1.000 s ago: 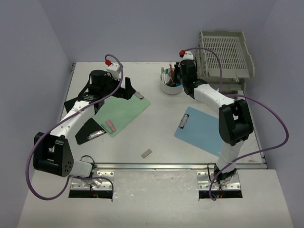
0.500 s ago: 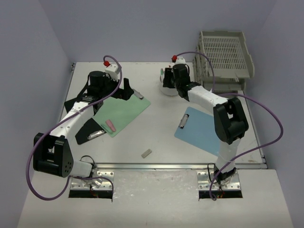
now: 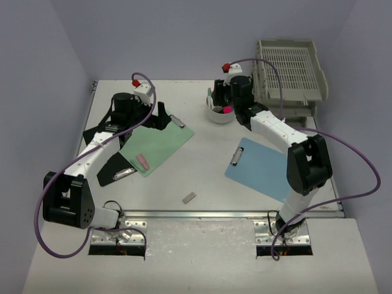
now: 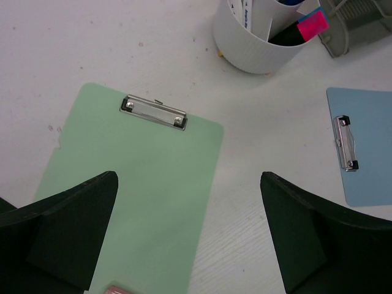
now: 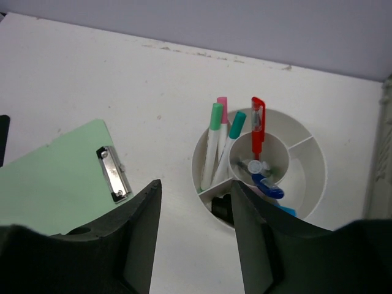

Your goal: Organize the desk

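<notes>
Across the middle of the top view spreads the white table (image 3: 202,160). At its upper left, the left hand (image 4: 188,177) hovers over the green clipboard (image 3: 160,144), its jaws wide apart and empty. The right hand (image 5: 196,187), also apart and holding nothing, hangs above the white pen cup (image 3: 214,115) and partly hides it. Grey trays (image 3: 291,70) stand at the upper right. A pink eraser (image 3: 142,162) lies on the green clipboard. A blue clipboard (image 3: 263,168) lies right of centre, and a grey block (image 3: 189,197) sits near the front rail.
</notes>
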You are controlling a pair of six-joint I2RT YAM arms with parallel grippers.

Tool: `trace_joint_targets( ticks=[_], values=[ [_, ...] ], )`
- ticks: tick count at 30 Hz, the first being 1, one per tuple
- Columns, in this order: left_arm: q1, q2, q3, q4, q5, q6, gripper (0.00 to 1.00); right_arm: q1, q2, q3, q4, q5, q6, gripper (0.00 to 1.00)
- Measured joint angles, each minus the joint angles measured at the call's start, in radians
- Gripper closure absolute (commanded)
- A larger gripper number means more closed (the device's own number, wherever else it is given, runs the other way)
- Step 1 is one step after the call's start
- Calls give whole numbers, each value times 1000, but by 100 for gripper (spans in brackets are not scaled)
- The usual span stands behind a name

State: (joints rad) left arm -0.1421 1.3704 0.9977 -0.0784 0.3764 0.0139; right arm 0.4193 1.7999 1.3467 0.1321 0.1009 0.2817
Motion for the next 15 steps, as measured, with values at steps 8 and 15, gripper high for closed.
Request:
trace_joint_targets(
  ticks=[8, 15],
  values=[
    [8, -17, 0, 0, 6, 0, 0, -74, -43, -93, 98, 58, -149, 98],
    [13, -18, -3, 1, 9, 0, 0, -110, -5, -114, 155, 132, -285, 100]
  ],
)
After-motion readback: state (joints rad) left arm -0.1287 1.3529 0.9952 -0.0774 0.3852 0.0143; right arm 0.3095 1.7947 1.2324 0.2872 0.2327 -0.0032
